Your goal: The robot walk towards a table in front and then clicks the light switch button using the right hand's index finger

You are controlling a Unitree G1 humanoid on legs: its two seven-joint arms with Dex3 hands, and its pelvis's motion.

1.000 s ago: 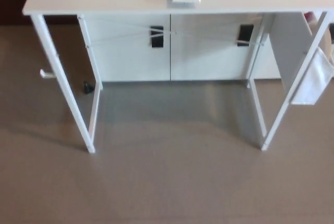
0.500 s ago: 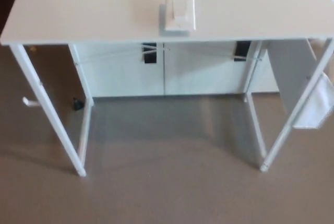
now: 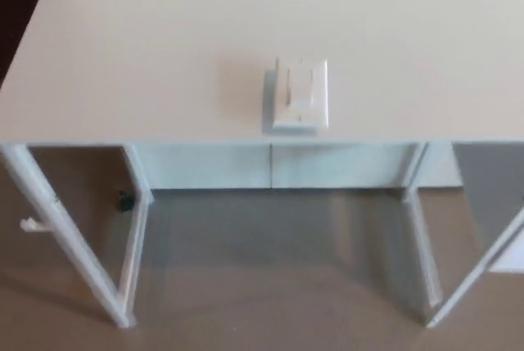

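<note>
Brown carpeted floor [image 3: 270, 285] fills the lower part of the head view, and over it stands a pale cream counter [image 3: 147, 56] on thin white legs, its top taking up the upper half of the picture. White cabinet fronts [image 3: 270, 167] show beneath the counter's front edge, behind the legs. On the counter, close to its front edge and a little right of centre, lies the white light switch [image 3: 300, 95], a flat plate with a rocker in its middle. Neither hand of the robot is in view, so nothing can be said of their fingers
</note>
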